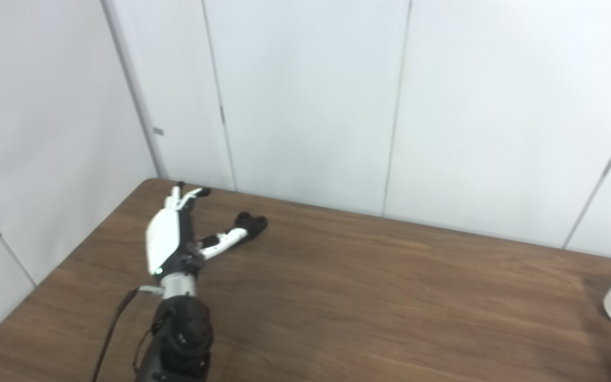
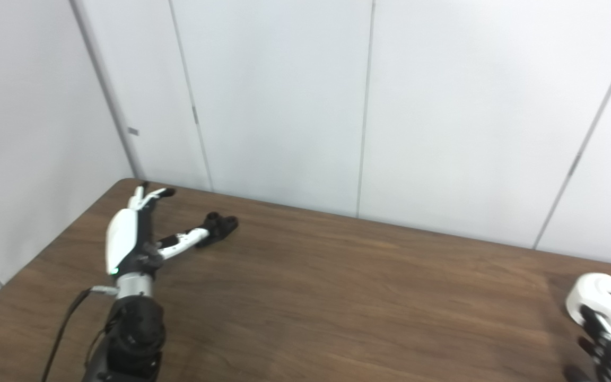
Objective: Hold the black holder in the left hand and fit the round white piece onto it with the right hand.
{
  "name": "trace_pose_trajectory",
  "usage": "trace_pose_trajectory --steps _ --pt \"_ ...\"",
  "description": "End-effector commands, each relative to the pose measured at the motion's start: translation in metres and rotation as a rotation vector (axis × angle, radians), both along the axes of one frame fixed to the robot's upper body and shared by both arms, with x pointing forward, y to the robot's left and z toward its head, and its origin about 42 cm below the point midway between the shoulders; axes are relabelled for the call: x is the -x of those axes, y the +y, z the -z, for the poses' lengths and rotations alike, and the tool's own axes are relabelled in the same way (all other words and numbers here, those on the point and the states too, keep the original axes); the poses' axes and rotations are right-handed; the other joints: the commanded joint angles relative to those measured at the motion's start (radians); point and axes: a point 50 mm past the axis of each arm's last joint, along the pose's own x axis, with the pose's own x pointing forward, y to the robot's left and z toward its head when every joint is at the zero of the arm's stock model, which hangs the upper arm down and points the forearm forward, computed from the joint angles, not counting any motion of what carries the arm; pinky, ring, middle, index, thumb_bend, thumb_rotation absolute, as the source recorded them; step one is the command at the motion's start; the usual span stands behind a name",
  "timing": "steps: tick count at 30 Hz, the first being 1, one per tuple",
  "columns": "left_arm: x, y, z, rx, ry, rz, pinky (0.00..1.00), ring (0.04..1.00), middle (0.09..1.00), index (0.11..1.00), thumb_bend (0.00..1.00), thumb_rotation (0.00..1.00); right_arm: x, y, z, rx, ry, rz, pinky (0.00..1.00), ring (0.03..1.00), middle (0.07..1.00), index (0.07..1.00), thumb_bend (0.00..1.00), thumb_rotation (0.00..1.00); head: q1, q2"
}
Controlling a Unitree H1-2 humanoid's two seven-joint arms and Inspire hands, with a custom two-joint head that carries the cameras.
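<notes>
Fingers [image 2: 605,339] of the right hand [image 2: 610,353] touch the round white plastic piece [image 2: 605,302], grip unclear; left hand [image 2: 136,233] spread, empty, beside the small black holder [image 2: 220,224] on the brown wooden counter [image 2: 337,297]; fitting not begun.

Matt wood-grain table [image 1: 369,297], glossy white piece [image 2: 605,302]

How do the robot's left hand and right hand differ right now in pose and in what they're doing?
The left hand lies far left on the brown wooden table, fingers and thumb spread, holding nothing; the right hand is at the right edge, dark fingers against the round white piece.

The left hand shows whole; the right hand is mostly cut off, so its grip is unclear.

Both sit low over the table. A black holder is visible.
</notes>
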Motion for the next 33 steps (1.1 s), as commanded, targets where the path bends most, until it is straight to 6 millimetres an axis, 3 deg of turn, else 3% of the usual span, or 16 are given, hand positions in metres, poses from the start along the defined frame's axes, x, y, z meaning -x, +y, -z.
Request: trace_pose_trajectory --steps 1,7,14,23,33 --pt "-0.011 -0.003 -0.017 -0.007 -0.050 -0.005 1.00 1.000 1.000 0.822 1.00 0.42 0.030 -0.002 0.031 -0.012 0.074 0.036 0.91 0.969 0.964 0.933 0.62 0.67 0.007 0.005" --pt "-0.016 -0.010 -0.007 0.005 0.000 -0.010 1.00 1.000 1.000 0.829 1.00 0.42 0.039 -0.008 0.030 0.033 0.061 0.053 0.92 0.952 0.950 0.907 0.65 0.72 0.017 0.018" --pt "-0.025 -0.001 0.007 0.002 0.043 -0.030 1.00 1.000 1.000 0.833 1.00 0.38 0.046 -0.010 0.029 0.035 0.059 0.053 0.92 0.948 0.946 0.910 0.66 0.72 -0.002 0.027" --pt "-0.033 0.010 0.025 -0.030 0.107 -0.096 1.00 1.000 1.000 0.845 1.00 0.36 0.053 -0.011 0.026 0.027 0.060 0.053 0.71 0.829 0.857 0.819 0.78 0.68 0.001 0.023" --pt "-0.046 0.022 0.033 -0.026 0.180 -0.150 1.00 1.000 1.000 0.884 0.98 0.36 0.058 -0.017 0.027 0.026 0.054 0.050 0.64 0.785 0.824 0.780 0.88 0.70 0.005 0.021"
